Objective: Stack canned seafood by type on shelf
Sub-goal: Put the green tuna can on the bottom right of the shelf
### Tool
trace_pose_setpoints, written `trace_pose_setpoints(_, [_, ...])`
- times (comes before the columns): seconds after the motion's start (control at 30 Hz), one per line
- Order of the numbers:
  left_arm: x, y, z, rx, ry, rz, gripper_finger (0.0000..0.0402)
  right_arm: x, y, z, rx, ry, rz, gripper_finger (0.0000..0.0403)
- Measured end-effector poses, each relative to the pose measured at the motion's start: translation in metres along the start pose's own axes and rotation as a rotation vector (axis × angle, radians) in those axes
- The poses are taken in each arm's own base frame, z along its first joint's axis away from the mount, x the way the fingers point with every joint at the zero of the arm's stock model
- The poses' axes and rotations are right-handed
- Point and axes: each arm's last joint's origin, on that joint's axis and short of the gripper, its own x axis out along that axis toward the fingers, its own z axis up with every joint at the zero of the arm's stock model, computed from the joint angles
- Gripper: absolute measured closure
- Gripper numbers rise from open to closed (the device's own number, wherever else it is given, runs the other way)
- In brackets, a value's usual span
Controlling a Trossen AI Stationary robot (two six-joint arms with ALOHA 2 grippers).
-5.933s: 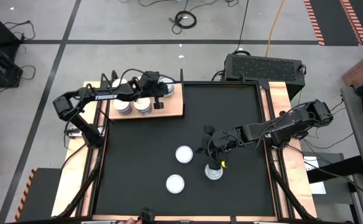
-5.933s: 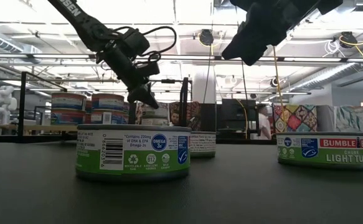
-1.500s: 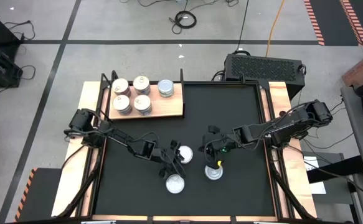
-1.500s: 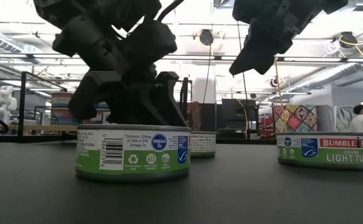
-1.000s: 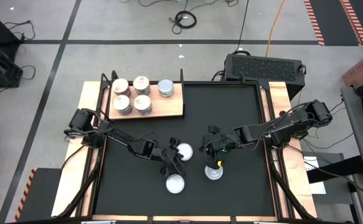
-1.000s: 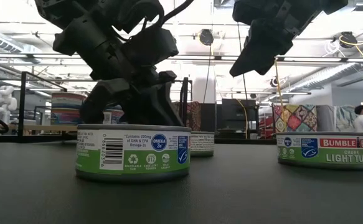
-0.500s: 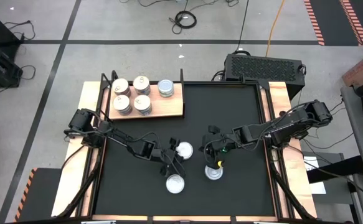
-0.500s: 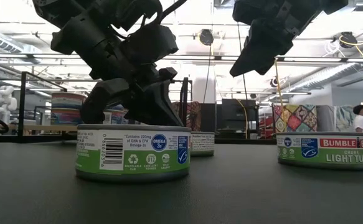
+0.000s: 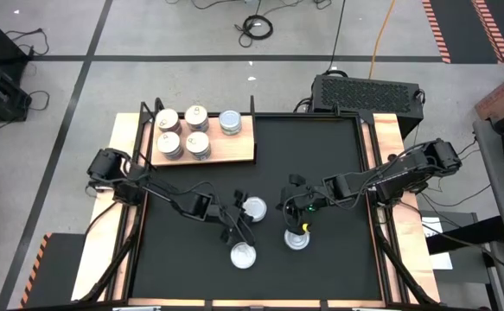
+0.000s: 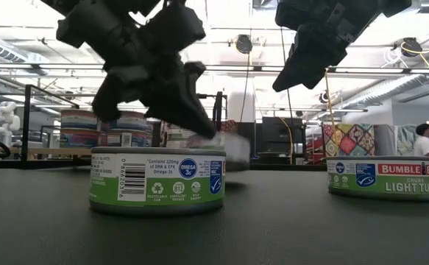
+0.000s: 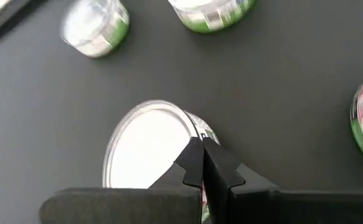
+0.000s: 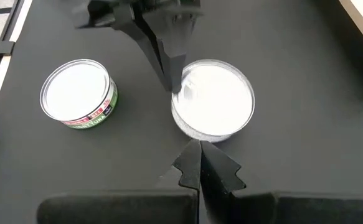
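the left hand [image 9: 241,218] is low over the middle of the black bench [image 9: 321,155], its dark fingers [image 11: 197,163] pressed together with no gap, the tips against the near rim of a pale-topped tin [image 9: 254,207]; whether the tin is gripped or only touched cannot be told. in the low view that tin is a blur [image 10: 232,151] just behind the fingers. from the right wrist view the same tin [image 12: 213,99] lies just beyond the right arm's own fingers [image 12: 201,163], with the left hand [image 12: 162,50] reaching onto its far edge.

the right hand [image 9: 300,223] hangs above the bench just right of that tin, fingers clenched on nothing, over a third tin [image 9: 296,239] with a green label. a second pale-topped tin [image 9: 243,255] stands nearer the front edge, below the left hand; in the low view it is the big green-labelled can [image 10: 157,180] in the foreground, with the "bumble bee" tin [image 10: 384,177] well apart to its right.

the wooden shelf [image 9: 234,151] lies at the back left corner of the bench. on it stand four gold-topped stacks of tins [image 9: 182,131], two high, in a tight square and one bluish-white-topped tin [image 9: 230,122] just beside them
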Motion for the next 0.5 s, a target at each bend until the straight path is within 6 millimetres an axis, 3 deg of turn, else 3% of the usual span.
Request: trace_pose_setpoints(0.5, [-0.029,0.013,0.007,-0.004,0.022,0.065,0.0402,0.0,0.0,0.0,0.0,0.001,0.0,0.0403])
